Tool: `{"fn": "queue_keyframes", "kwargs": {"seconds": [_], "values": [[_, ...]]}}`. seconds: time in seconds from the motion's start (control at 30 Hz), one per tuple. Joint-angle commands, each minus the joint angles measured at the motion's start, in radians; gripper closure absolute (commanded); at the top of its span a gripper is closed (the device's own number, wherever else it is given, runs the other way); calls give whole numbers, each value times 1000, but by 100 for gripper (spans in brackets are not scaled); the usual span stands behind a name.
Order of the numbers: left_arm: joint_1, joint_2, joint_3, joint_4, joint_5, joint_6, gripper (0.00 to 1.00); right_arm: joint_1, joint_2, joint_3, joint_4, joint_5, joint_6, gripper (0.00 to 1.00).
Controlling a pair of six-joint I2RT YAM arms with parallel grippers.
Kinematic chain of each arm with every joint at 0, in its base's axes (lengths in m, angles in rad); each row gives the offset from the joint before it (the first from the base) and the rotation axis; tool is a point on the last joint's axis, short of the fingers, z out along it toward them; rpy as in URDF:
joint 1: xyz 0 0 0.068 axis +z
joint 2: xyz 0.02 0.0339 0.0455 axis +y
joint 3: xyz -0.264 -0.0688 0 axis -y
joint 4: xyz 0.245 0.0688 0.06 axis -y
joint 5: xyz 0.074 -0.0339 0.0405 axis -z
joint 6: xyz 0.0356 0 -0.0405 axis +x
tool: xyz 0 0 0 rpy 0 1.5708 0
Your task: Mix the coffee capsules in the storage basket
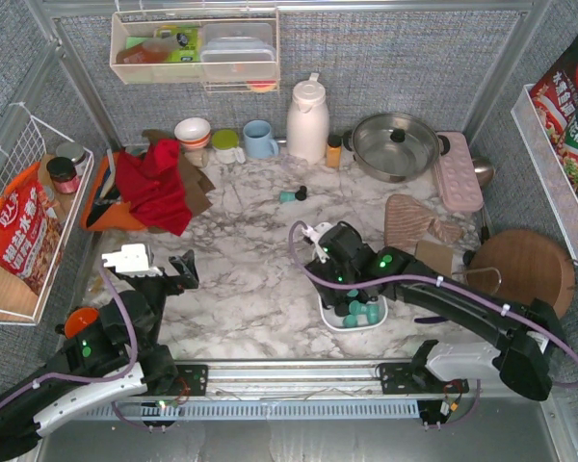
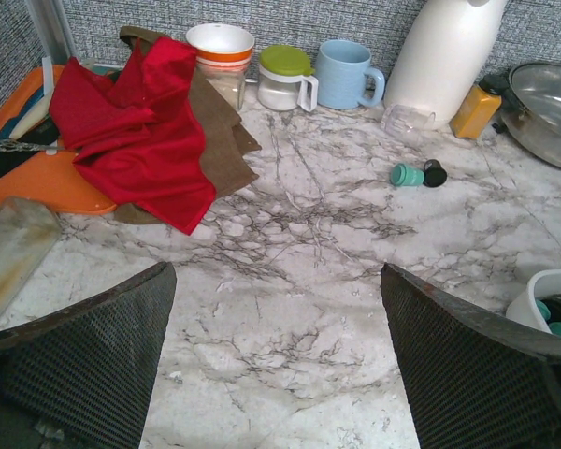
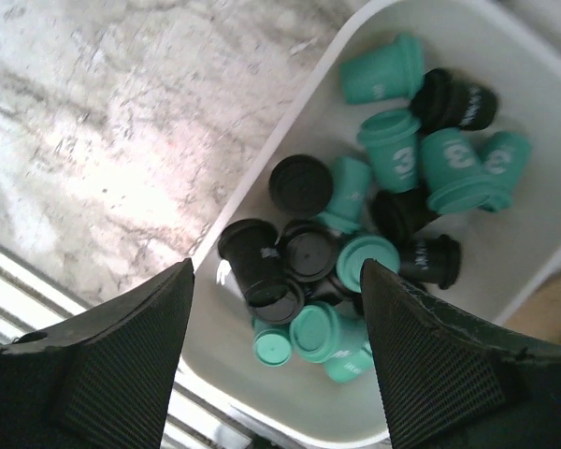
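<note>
The white storage basket (image 1: 329,316) sits on the marble near the front edge, right of centre. It holds several teal and black coffee capsules (image 3: 374,224) lying jumbled together. My right gripper (image 1: 352,281) hangs directly over the basket (image 3: 262,168), open, with nothing between its fingers (image 3: 131,346); capsules show in the gap of the right gripper (image 3: 276,271). One teal capsule (image 2: 407,174) and one black capsule (image 2: 435,173) lie loose on the table farther back (image 1: 292,194). My left gripper (image 1: 159,263) stands wide open and empty over bare marble at front left (image 2: 276,271). The basket's corner (image 2: 542,285) shows at the right edge of the left wrist view.
A red cloth (image 1: 154,188) lies on brown fabric and an orange mat at back left. Bowls, a blue mug (image 1: 260,140), a white flask (image 1: 306,120), a steel pan (image 1: 395,144) and a pink tray (image 1: 458,171) line the back. A round wooden board (image 1: 525,269) is at right.
</note>
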Motion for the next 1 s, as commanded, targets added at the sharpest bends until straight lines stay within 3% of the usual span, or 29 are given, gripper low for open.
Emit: {"fn": "queue_keyframes", "kwargs": {"seconds": [0.0, 0.17, 0.33, 0.47, 0.73, 0.97], "values": [[3, 6, 2, 26, 1, 6, 1, -18, 30, 51, 39, 127, -40, 24], [3, 8, 2, 26, 7, 5, 1, -91, 134, 126, 184, 136, -78, 24], [3, 3, 1, 22, 13, 4, 1, -199, 305, 228, 325, -48, -200, 24], [3, -7, 2, 22, 15, 2, 1, -282, 492, 414, 233, -237, -440, 24], [3, -9, -13, 38, -8, 18, 1, -423, 812, 797, 64, -462, -803, 23], [6, 30, -19, 46, -32, 35, 1, -497, 1071, 1066, 52, -624, -955, 22]]}}
